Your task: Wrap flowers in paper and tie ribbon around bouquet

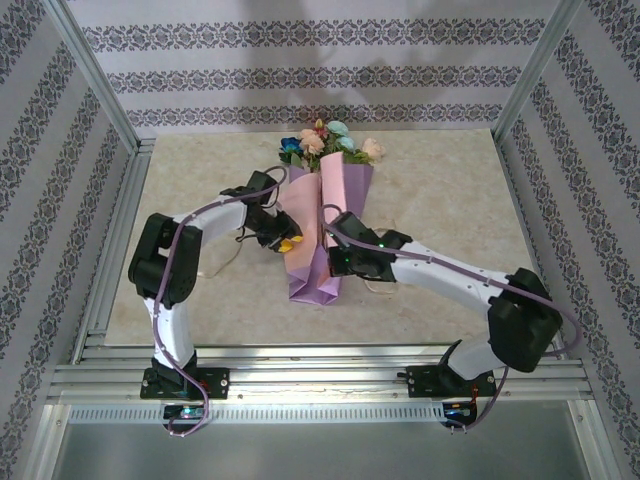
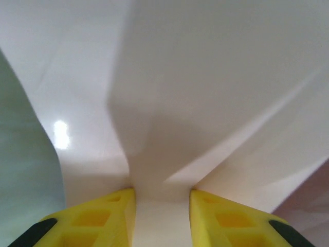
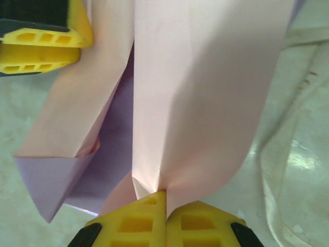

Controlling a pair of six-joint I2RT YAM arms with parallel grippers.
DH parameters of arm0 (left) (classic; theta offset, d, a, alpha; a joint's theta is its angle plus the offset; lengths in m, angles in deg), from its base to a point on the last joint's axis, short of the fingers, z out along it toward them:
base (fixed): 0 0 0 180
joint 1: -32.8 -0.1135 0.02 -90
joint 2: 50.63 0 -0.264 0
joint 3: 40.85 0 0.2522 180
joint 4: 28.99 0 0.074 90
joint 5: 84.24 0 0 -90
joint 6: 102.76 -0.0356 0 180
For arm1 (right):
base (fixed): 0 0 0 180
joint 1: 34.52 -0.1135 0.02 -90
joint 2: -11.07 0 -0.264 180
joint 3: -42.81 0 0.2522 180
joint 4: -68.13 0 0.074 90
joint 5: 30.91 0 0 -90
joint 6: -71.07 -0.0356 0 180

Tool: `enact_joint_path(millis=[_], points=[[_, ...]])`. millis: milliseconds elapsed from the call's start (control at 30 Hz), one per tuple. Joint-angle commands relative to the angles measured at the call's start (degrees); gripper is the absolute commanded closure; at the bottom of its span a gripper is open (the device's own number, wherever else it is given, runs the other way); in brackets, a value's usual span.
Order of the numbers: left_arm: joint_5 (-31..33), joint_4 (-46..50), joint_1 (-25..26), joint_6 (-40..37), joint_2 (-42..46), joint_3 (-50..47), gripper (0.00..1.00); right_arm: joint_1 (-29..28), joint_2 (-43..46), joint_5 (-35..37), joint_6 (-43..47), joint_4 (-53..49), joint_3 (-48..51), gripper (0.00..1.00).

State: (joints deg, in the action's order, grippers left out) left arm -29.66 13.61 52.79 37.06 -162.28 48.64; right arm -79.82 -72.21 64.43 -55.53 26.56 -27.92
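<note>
The flowers lie at the far middle of the table, their blooms sticking out of the paper. The sheet is folded up around the stems in two pink flaps, with its lilac face showing at the near end. My left gripper is closing on the left flap; its yellow fingers have a band of paper filling the gap between them. My right gripper is shut on the lower edge of the right flap. The left gripper is at the left flap. The pale ribbon lies loose on the table to the right.
The beige table top is bounded by aluminium rails and patterned walls on three sides. Both arms reach in from the near edge and meet at the paper's lower half.
</note>
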Motion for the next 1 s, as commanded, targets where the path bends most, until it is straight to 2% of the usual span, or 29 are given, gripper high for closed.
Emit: enact_joint_path(millis=[0,200,533,700,800,900,967], points=[[0.65,-0.39,1.74,1.07,-2.25,3.62,0.68,1.46,3.89,-1.67,-3.88,6.16,3.89,0.93],[1.78,1.13,4.60,0.05,-6.96,7.57,0.69,2.63,5.53,-5.19,-3.69,9.50,7.28,0.92],[6.37,4.50,7.34,-3.52,-11.87,11.70,0.72,3.38,2.18,-11.25,-1.81,14.35,4.43,0.92],[8.69,6.21,7.83,-4.91,-11.55,11.40,0.72,3.56,3.68,-8.60,-2.43,12.37,4.99,0.92],[8.70,6.14,7.81,-4.80,-11.14,10.64,0.72,3.79,7.02,-3.38,-3.36,6.77,6.11,0.70],[8.79,5.78,7.79,-4.38,-10.41,10.45,0.72,3.87,10.24,-2.04,-3.53,4.60,8.70,0.56],[8.89,5.54,7.79,-4.01,-9.77,10.39,0.72,3.79,10.82,-1.94,-4.08,2.04,9.32,0.50]])
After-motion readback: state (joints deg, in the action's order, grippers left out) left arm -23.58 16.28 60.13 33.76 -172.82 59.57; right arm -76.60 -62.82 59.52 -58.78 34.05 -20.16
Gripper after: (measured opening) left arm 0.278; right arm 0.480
